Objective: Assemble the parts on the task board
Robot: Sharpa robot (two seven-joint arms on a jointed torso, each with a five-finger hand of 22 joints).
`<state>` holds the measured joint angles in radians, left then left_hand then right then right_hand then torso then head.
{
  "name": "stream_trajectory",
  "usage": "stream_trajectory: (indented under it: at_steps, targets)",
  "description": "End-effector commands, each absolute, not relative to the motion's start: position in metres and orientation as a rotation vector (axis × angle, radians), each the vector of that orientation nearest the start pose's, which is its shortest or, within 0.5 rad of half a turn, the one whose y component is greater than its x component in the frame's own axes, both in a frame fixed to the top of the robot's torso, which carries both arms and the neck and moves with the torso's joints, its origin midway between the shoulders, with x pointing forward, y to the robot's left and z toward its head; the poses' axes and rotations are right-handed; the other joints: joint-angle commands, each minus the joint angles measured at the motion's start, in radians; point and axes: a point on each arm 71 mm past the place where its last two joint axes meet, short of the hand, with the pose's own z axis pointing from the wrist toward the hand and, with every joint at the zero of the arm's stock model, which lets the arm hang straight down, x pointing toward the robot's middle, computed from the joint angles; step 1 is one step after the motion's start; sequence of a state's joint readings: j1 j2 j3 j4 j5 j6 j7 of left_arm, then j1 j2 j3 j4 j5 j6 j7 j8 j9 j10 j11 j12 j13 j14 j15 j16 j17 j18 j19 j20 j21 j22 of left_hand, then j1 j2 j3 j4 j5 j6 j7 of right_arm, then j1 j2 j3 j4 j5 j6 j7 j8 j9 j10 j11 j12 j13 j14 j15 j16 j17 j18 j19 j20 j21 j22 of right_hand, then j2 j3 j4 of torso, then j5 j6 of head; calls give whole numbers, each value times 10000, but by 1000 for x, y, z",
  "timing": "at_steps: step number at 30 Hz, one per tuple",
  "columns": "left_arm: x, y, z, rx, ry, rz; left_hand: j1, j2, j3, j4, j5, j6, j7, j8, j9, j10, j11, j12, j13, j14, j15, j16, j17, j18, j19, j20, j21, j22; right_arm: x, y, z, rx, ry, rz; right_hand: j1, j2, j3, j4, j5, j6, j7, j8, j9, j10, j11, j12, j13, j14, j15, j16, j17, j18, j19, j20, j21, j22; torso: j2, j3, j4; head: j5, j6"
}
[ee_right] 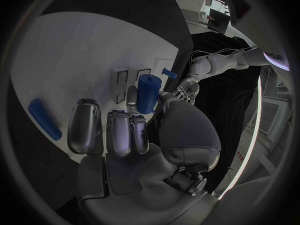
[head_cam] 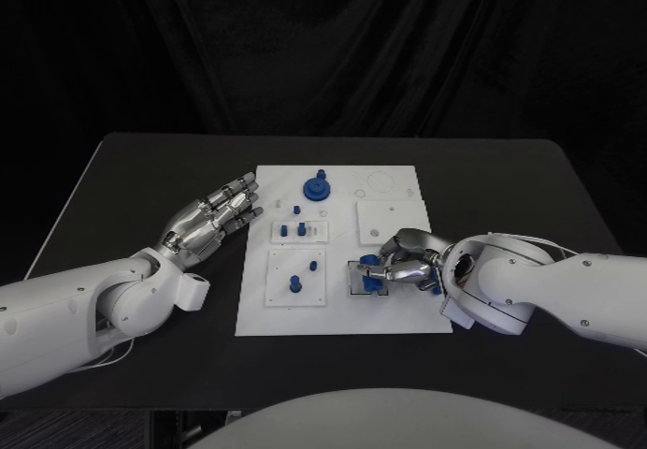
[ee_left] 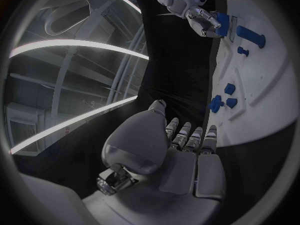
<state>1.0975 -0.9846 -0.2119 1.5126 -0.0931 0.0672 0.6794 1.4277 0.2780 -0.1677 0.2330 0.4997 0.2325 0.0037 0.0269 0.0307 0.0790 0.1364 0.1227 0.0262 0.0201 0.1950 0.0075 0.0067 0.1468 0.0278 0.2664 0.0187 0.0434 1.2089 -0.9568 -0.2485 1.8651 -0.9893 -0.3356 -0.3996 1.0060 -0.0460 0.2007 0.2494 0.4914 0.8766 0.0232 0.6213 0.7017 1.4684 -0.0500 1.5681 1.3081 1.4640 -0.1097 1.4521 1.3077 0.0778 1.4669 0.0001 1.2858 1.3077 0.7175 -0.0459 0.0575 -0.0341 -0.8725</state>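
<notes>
— Nearest the head camera come the two white arms. What is the right hand doing?

— It sits over the near right part of the task board, fingers curled round a blue cylindrical part. The right wrist view shows that part upright, held between the thumb and the other fingers, just above the white plate. A long round blue part lies on the board to one side of that hand.

— And the left hand?

— It holds nothing. Its fingers are stretched out and slightly apart, hovering at the left edge of the board, above the dark surface.

— Where are the other parts?

— A round blue part with a knob stands near the far edge of the board. Two small blue pegs stand in a raised white square at the middle left, and two more blue pegs in the square nearer the robot. The far right of the board has a pale square plate with nothing blue on it.

— Any writing or brand marks?

— None that I can read. Whether the board carries small print, I cannot tell.

— The surface and the room?

— Matte black, rectangular with rounded corners, the board lying in its middle. Behind it hangs a black curtain in folds.
</notes>
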Motion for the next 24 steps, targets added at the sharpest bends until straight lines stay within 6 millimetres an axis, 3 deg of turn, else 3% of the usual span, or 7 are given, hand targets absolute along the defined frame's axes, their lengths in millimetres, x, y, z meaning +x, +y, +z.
stream_trajectory:
  at_steps: [1,3,4,8,14,18,24]
  targets:
    - [425,267,-252,-9424,13877,-18951,137,5,37,-27,51,-1,92,62,15,1,53,28,10,3,97,52,10,-71,-3,61,35,9,382,-181,-246,3286,21621,7063,-294,6,-73,136,-656,52,43,-68,18,1024,72,27,2627,631,44,14,99,-153,335,23,11,1799,6,0,-8,18,-2]
    - [425,267,-253,-9427,13883,-18958,146,5,50,-39,50,-2,95,62,15,4,56,32,11,3,101,52,10,-72,-1,65,36,11,382,-181,-246,3274,21673,7009,-396,38,-169,232,-999,66,44,-84,34,1024,74,27,2627,633,47,20,110,-153,334,30,13,1799,4,9,-22,28,-2]
    - [425,267,-253,-9427,13882,-18964,146,5,50,-39,50,-2,95,62,15,4,56,32,11,3,101,52,10,-72,-1,65,36,11,382,-181,-246,3271,21701,6977,-565,79,-315,346,-1472,92,39,-93,61,1024,72,27,2627,638,47,30,128,-154,337,32,30,1803,0,8,-23,29,-2]
    - [425,266,-253,-9428,13875,-18976,171,3,93,-81,50,23,117,67,18,19,61,51,15,16,111,61,15,-73,14,76,48,29,382,-182,-247,3242,21817,6879,-698,119,-481,373,-1789,102,37,-110,97,1024,70,27,2627,636,44,28,121,-150,333,32,19,1798,-1,-6,2,15,-2]
    - [425,266,-254,-9443,13891,-18985,181,2,118,-102,52,25,129,67,19,29,63,64,17,20,117,65,16,-72,23,83,54,37,383,-182,-249,3165,21949,6824,-903,68,-752,389,-1715,99,39,-137,129,1024,72,27,2627,632,45,19,102,-149,330,33,19,1796,-2,9,-19,22,-2]
    - [425,266,-255,-9454,13908,-18990,184,1,124,-107,53,27,132,68,19,30,64,65,17,20,118,65,16,-71,26,85,56,40,384,-182,-249,3148,21955,6803,-1298,219,-1071,418,-1741,102,42,-178,163,1024,76,27,2627,626,48,4,75,-143,319,37,-8,1786,-2,6,-11,16,-2]
    - [425,266,-255,-9470,13925,-18971,191,3,140,-121,55,23,135,67,18,29,65,62,17,25,122,68,17,-70,32,91,60,46,384,-182,-250,3136,21959,6810,-1317,219,-1107,405,-1775,101,43,-183,166,1024,76,27,2627,625,49,2,71,-143,319,37,-6,1787,-5,13,-23,51,-2]
